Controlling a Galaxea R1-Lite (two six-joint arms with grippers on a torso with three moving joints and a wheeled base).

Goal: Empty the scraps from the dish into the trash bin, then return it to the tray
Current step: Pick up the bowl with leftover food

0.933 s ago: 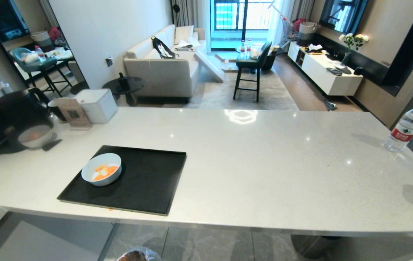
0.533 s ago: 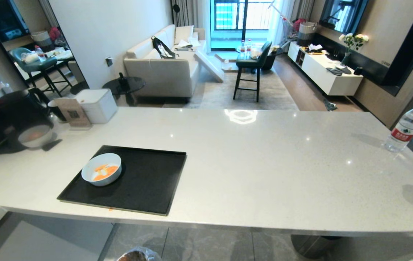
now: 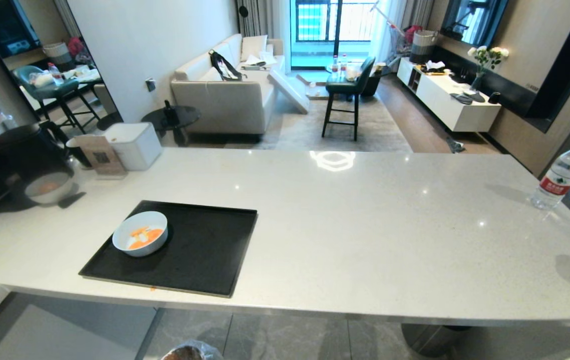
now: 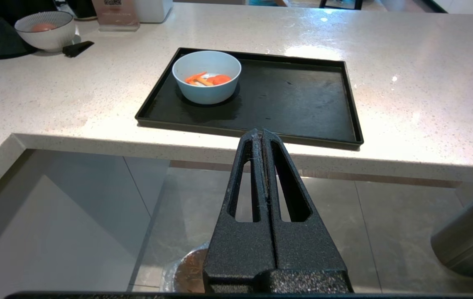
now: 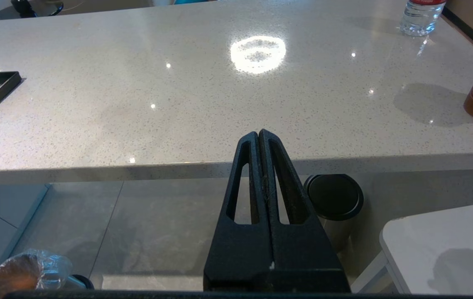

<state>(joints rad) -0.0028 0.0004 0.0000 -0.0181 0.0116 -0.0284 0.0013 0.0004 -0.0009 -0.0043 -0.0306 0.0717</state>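
Both the left gripper (image 4: 261, 135) and right gripper (image 5: 259, 135) hang pressed together, empty, short of the tray (image 4: 302, 99); the left should open wide before reaching the dish (image 4: 206, 77) on it.

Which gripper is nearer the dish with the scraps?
Left. The left gripper hangs shut before the counter edge facing the dish on the tray; the right gripper is shut farther along, past the tray's corner.

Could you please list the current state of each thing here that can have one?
dish: upright on the tray, holding scraps.
scraps: in the dish.
tray: flat on the counter.
trash bin: open, bag-lined, on the floor.
left pincer: shut, empty.
right pincer: shut, empty.
water bottle: upright, capped.
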